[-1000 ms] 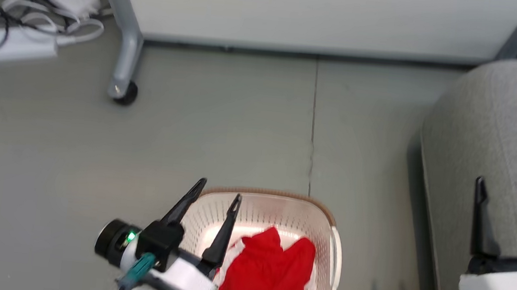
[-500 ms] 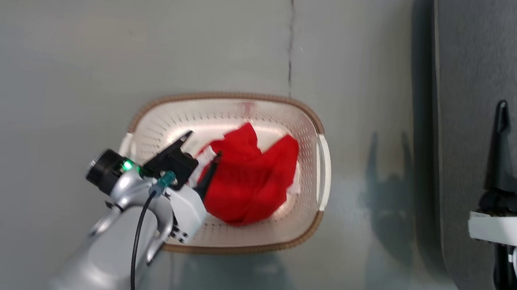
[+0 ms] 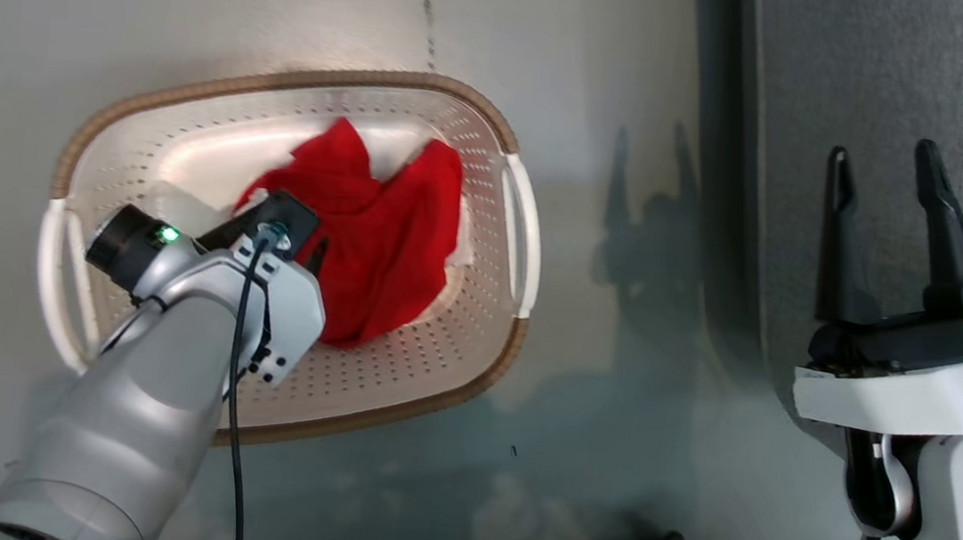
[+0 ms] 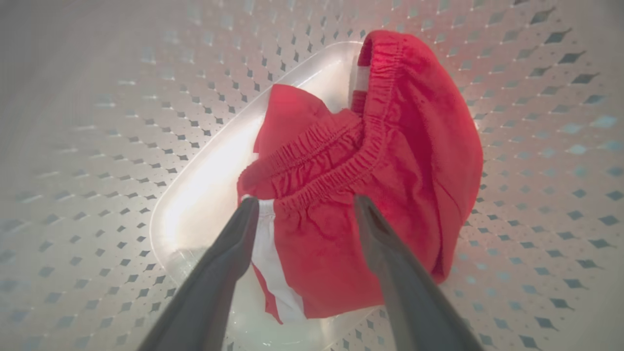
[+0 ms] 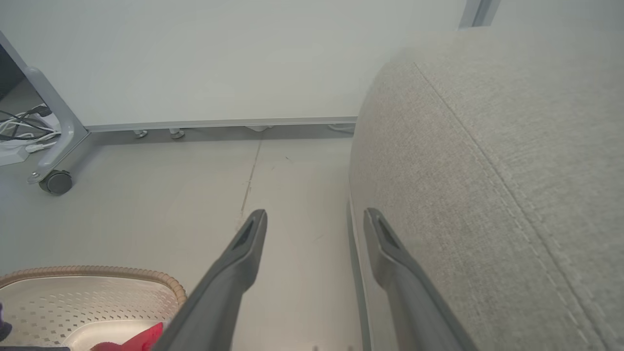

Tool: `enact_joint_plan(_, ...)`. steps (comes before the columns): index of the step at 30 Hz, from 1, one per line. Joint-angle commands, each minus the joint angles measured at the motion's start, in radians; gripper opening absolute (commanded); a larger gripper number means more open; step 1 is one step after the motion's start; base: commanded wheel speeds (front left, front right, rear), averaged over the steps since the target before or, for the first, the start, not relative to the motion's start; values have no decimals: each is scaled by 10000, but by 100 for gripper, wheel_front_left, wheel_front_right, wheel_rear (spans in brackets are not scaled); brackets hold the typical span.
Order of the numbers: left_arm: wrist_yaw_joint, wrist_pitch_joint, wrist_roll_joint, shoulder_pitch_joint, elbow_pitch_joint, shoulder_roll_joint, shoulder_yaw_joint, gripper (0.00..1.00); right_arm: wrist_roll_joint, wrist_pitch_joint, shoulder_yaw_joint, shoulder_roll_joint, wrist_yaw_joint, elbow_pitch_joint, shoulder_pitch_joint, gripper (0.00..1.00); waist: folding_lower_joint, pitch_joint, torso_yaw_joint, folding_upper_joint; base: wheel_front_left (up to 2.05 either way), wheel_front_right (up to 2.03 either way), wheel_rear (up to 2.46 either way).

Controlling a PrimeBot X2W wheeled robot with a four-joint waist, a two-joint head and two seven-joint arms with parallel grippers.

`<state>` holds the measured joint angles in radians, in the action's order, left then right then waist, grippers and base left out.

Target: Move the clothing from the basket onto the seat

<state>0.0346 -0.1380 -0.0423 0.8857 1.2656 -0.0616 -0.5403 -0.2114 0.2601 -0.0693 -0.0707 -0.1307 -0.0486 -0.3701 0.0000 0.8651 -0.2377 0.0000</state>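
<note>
The left gripper (image 4: 306, 202) reaches down into the basket (image 3: 517, 144), jaws apart, tips on either side of a gathered waistband of the red clothing (image 3: 389, 216) (white stripe trim shows in the wrist view). The clothing lies crumpled on the basket's bottom. Across a strip of floor (image 3: 628, 71), the right gripper (image 3: 883, 156) hovers over the grey seat (image 3: 868, 78), jaws apart and empty

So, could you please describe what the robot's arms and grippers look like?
The left gripper and right gripper each have two long, dark, tapering fingers on a white wrist housing with a green light. The left forearm is rounded silver-grey, with a black cable running along it and a black cylinder at the wrist.
</note>
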Motion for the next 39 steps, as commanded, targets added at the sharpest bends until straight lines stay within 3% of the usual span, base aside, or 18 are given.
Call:
enact_joint_plan(1,54,81,-59,273,12,-130,27,100,-66,50,-22,31,-2,6,-213,100,0,315,-324,0,0,0,0)
enact_joint_plan(5,57,749,-248,475,165,-258,140,100,-151,50,-318,117,-2,-25,-244,100,0,557,-565,0,0,0,0)
enact_joint_plan(13,-906,2131,306,830,228,-750,-398,100,-360,50,-878,185,-2,-56,-294,100,0,977,-1022,0,0,0,0)
enact_joint_plan(20,-979,3618,351,1064,237,-942,-628,100,-530,50,-1126,202,-2,104,-360,100,0,1352,-1275,0,0,0,0)
enact_joint_plan(29,-1158,3858,209,1273,241,-1057,-645,100,-615,50,-1173,201,-2,279,-295,100,0,1566,-1361,0,0,0,0)
enact_joint_plan(38,-1060,4205,51,1260,260,-1078,-789,100,-531,50,-1142,203,-2,484,-135,100,0,1626,-1293,0,0,0,0)
enact_joint_plan(39,-1028,4240,22,1239,266,-1087,-800,58,-530,50,-1140,203,-2,492,-125,100,0,1635,-1293,0,0,0,0)
